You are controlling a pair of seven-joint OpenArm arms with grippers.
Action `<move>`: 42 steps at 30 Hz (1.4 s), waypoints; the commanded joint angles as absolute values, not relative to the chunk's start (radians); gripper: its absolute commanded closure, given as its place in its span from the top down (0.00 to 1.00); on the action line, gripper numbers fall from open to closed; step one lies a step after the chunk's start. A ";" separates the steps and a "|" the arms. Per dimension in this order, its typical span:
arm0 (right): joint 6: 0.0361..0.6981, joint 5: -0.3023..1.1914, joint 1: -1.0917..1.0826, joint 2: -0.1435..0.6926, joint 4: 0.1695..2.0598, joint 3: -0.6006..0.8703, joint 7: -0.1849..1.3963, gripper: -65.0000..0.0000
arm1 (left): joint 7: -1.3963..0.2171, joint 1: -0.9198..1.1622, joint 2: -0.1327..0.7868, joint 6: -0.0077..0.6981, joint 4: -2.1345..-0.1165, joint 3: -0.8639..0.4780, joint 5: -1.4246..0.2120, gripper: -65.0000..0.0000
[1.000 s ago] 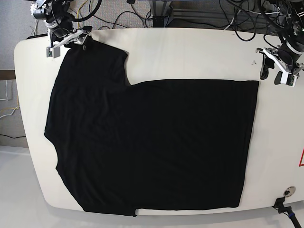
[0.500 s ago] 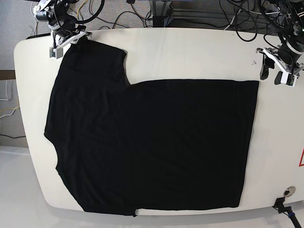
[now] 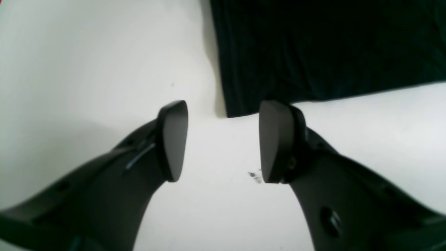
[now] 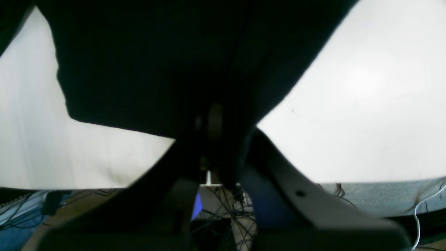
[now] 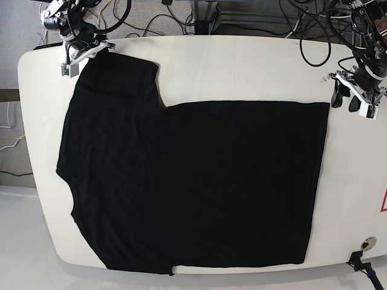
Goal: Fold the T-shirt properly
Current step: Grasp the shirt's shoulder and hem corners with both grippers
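Note:
The T-shirt (image 5: 193, 181) lies flat and black on the white table (image 5: 242, 66), plain side up, no print showing. My right gripper (image 5: 89, 49) is at the far left corner, shut on the tip of the upper sleeve. In the right wrist view the black cloth (image 4: 156, 62) covers the gripper (image 4: 212, 122) and hides the fingertips. My left gripper (image 5: 351, 96) is open and empty, just off the shirt's far right corner. In the left wrist view the gripper (image 3: 223, 139) has its jaws wide apart, with the shirt's corner (image 3: 313, 45) just ahead of them.
Cables (image 5: 181, 18) hang behind the table's far edge. A small dark mark (image 3: 256, 176) is on the table under my left gripper. A round metal fitting (image 5: 367, 244) and a red marking (image 5: 383, 202) are near the right edge.
My right gripper still holds the sleeve tip at the far left corner. My left gripper has turned and shifted slightly toward the near edge, still open.

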State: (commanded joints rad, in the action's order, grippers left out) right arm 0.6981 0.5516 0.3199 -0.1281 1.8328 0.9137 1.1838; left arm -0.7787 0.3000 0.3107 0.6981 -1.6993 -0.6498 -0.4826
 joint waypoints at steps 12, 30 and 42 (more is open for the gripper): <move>0.698 0.553 0.320 -0.128 1.833 0.908 1.184 0.02 | -0.779 0.189 0.312 0.698 -1.472 -0.564 -0.483 0.60; 0.698 0.553 0.306 -0.128 1.833 0.906 1.184 0.02 | -0.773 0.128 0.306 0.698 -1.345 -0.450 -0.483 0.53; 0.698 0.553 0.305 -0.119 1.833 0.906 1.184 0.02 | -0.766 0.125 0.305 0.698 -1.345 -0.450 -0.484 0.09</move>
